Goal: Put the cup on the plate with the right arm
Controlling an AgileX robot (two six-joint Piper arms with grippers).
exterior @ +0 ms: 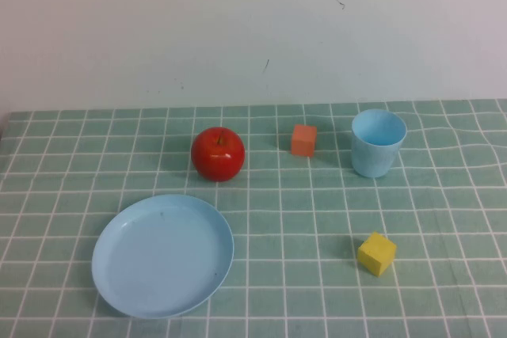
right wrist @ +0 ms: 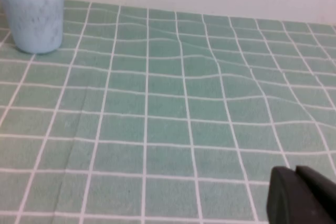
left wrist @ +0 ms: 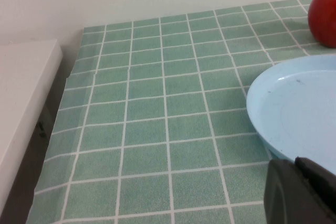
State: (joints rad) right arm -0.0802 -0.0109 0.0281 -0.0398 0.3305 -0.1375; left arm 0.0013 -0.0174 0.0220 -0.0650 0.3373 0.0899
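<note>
Green tiled cloth (exterior: 317, 219): cup (exterior: 378, 142) upright, unlabelled, off plate (exterior: 162, 255).

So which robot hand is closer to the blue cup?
The right gripper: its camera sees the cup across bare cloth. The left gripper sits by the plate, with no cup in its view.

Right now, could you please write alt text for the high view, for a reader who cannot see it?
A light blue cup stands upright at the right rear of a green checked table, well apart from the empty light blue plate at front left. A red apple, orange cube and yellow cube lie between them. Neither the left claw nor the right claw appears.
</note>
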